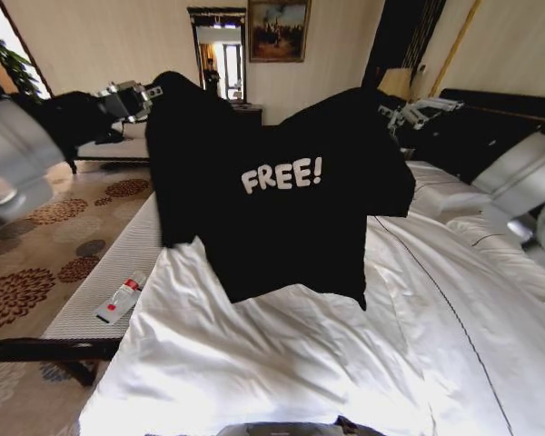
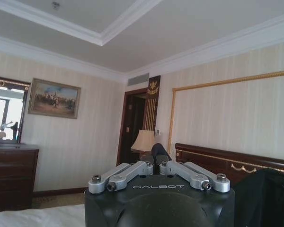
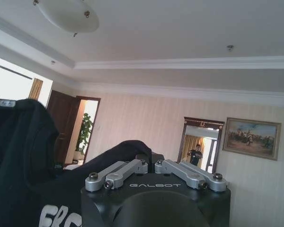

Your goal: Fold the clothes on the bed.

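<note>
The clothes, a black top with white "FREE!" lettering, hang spread in the air above the bed, the hem just over the white duvet. My left gripper is shut on one upper corner and my right gripper is shut on the other. In the left wrist view the left gripper has its fingers together on a tuft of black cloth, with more of the top beside it. In the right wrist view the right gripper pinches a black fold, and the top drapes away from it.
A white-cushioned bench stands along the bed's left side with a small red-and-white object on it. Patterned carpet lies beyond. The dark headboard is at the right. A dark dresser and a lamp stand by the wall.
</note>
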Tool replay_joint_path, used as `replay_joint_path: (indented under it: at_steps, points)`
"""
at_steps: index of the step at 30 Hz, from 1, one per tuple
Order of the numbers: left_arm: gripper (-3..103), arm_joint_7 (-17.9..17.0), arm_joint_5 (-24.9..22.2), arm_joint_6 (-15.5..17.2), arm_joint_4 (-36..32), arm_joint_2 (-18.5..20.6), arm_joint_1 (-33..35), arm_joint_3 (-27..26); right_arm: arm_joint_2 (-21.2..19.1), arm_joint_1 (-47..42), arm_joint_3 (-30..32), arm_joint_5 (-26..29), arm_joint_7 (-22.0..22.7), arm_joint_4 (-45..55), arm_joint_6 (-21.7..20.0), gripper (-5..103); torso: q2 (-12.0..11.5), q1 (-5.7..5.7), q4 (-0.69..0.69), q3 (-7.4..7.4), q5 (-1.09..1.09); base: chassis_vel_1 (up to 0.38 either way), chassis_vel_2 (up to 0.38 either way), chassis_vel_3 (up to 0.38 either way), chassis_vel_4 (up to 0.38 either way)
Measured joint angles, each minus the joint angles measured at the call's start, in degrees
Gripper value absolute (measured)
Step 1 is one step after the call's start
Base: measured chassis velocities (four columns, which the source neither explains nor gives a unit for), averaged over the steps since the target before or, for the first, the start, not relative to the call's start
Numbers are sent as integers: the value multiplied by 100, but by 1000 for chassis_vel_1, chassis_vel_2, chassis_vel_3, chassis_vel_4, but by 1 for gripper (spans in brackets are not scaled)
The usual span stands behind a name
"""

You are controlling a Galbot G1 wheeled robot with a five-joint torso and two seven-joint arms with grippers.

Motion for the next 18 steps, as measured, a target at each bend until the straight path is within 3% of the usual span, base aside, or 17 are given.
replay_joint_path:
  at_steps: [5,11,18]
  points:
    - [1,-5,-320,-17,-28,396,-156,-144,33,-118,210,211,240,173,-151,1,0,1,2,1,-2,0,0,0,0]
    - [1,86,-1062,-22,-79,1141,-772,-76,-83,-118,644,1202,973,184,-524,1,0,1,2,0,0,0,0,0,0]
    - [1,16,-1564,286,-167,1472,-1272,18,-194,-163,1178,2100,1673,172,-989,1,0,1,0,1,-3,0,0,0,0]
